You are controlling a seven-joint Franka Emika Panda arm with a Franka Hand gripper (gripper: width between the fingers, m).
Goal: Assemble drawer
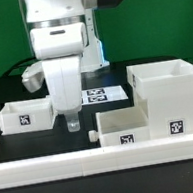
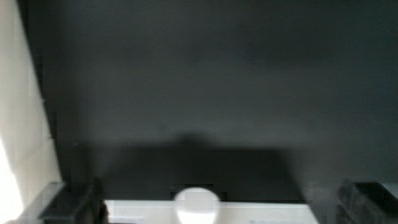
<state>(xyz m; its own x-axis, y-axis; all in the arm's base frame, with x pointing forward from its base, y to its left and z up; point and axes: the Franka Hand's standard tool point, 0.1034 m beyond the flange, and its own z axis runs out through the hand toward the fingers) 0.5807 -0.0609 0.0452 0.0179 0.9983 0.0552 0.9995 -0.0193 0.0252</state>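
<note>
The drawer's tall white case (image 1: pixel 170 95) stands at the exterior view's right, open side up. One small tray (image 1: pixel 27 116) sits at the left. A second tray (image 1: pixel 122 127) lies just left of the case, its small white knob (image 1: pixel 92 136) pointing left. My gripper (image 1: pixel 71 123) hangs fingers-down just left of that knob, slightly above the black table, and is empty. In the wrist view my gripper (image 2: pixel 221 198) is open, with dark fingertips (image 2: pixel 71 203) wide apart. The knob (image 2: pixel 198 207) and the tray's front edge (image 2: pixel 285 212) lie between them, untouched.
The long low white rail (image 1: pixel 105 162) runs across the front of the table. The marker board (image 1: pixel 100 92) lies flat behind my gripper. A white strip (image 2: pixel 15 110) runs along one edge of the wrist view; I cannot tell which part it is.
</note>
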